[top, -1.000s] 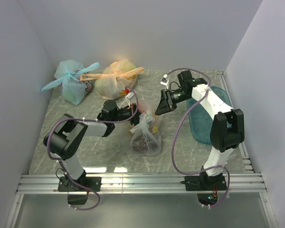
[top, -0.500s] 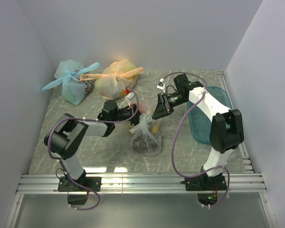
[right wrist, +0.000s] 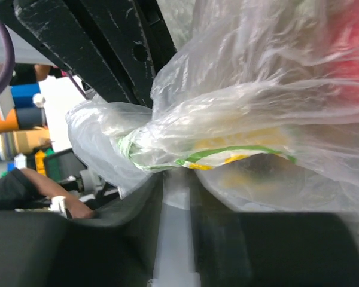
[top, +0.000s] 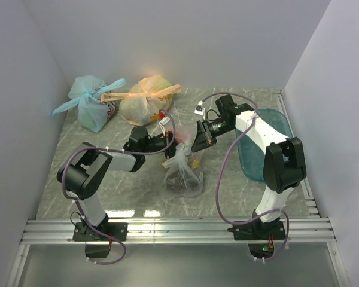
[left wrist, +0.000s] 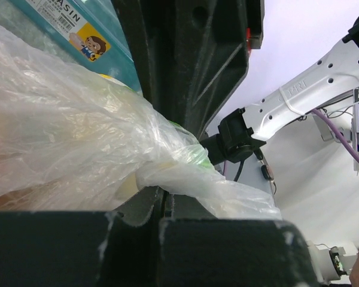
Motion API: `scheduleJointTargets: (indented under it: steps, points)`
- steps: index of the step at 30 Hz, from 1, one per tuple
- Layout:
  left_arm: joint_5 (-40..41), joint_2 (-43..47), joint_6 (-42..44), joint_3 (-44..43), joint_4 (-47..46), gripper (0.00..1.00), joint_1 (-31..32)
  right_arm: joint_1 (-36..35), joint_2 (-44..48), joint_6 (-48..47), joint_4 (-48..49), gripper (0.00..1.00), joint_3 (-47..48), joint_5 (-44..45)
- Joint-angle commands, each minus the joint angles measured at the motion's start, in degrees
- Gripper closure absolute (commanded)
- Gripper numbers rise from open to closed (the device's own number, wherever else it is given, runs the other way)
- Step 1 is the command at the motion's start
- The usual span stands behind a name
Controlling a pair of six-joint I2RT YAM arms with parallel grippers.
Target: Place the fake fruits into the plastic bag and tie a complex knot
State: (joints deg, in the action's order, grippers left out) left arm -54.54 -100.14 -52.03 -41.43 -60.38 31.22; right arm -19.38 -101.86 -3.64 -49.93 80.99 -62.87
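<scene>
Surface: grey marbled slab, both arm bases at the bottom edge of the top view.

Plastic bag: clear and crinkled, standing at the centre of the frame. Its top is drawn up into a narrow bunch between the two arms.

Fake fruits: inside the bag, seen as dark and yellowish shapes through the film. The right wrist view adds a red blur and a yellow-green patch.

Left gripper: just upper left of the bag's top, jaws pressed together and pinching a gathered strand of the bag.

Right gripper: just upper right of the bag's top. A twisted bunch of the film lies between its jaws, but whether they clamp it cannot be told.

Light blue bag: tied, upper left of the frame.

Orange-yellow bag: tied, just right of the blue one.

Teal tray: right side of the frame, partly under the right arm.
</scene>
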Motion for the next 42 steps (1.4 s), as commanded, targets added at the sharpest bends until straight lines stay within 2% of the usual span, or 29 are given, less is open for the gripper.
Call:
scheduleJointTargets:
  steps: [1,2,5,8,9,10,13,14,17,18,20,21,23,26,33,40,42]
  points:
    - [-0.9,-0.1,-0.1,-2.4,-4.7,1.00,0.6,-1.0,-0.4,-1.4,-0.3,0.91,2.1,-3.0]
    - [-0.9,-0.1,0.1,-2.3,-4.3,0.99,0.6,-0.9,-0.3,-1.5,-0.2,0.99,2.1,-2.7]
    - [-1.2,1.3,2.7,-2.0,-0.9,0.99,-0.2,-0.5,-0.1,-3.6,-2.1,1.00,2.6,-2.7]
    - [-1.2,4.9,7.4,-1.6,7.8,0.83,-2.9,0.5,-0.3,-7.2,-5.1,1.00,4.3,-2.2]
    - [-1.4,7.6,9.0,-1.6,11.0,0.75,-4.0,0.7,-0.1,-7.7,-5.3,1.00,5.0,-1.6]
    - [-2.1,9.2,11.1,-1.8,18.0,0.72,-6.2,0.8,0.3,-8.0,-5.2,1.00,5.2,-0.2]
    - [-3.2,16.1,25.6,-4.7,35.4,0.64,-10.2,0.8,1.8,-8.5,-4.3,1.00,5.5,0.9]
    - [-4.0,17.7,34.6,-5.6,48.0,0.63,-11.1,0.8,2.1,-7.8,-3.2,1.00,5.5,1.6]
    - [-5.9,22.6,50.2,-9.8,68.3,0.54,-14.2,0.8,2.1,-7.8,-3.0,1.00,5.9,2.3]
    - [-5.9,24.4,62.7,-12.2,81.6,0.50,-14.4,0.7,2.0,-7.7,-3.0,1.00,6.0,2.6]
    - [-4.8,25.9,75.2,-13.9,90.8,0.45,-14.4,0.8,1.9,-7.6,-2.8,1.00,6.2,2.7]
    - [-4.3,27.0,76.8,-15.0,96.2,0.41,-14.4,0.7,2.0,-7.4,-2.6,1.00,6.2,2.8]
    - [-3.2,27.5,79.1,-15.8,98.8,0.37,-14.3,0.7,2.3,-7.0,-2.0,1.00,6.2,2.8]
    - [0.7,27.8,78.5,-16.5,97.6,0.36,-12.3,0.7,2.2,-6.6,-1.7,1.00,6.3,2.2]
    - [9.0,26.5,77.3,-16.1,90.0,0.36,-4.3,0.7,1.9,-6.1,-1.7,1.00,7.0,1.4]
    - [15.7,24.4,71.9,-15.8,79.7,0.37,-1.5,0.6,2.5,-6.5,-2.4,1.00,6.9,0.7]
    - [15.9,23.5,71.0,-16.0,77.6,0.42,-1.4,0.6,2.2,-6.8,-2.6,1.00,6.9,0.4]
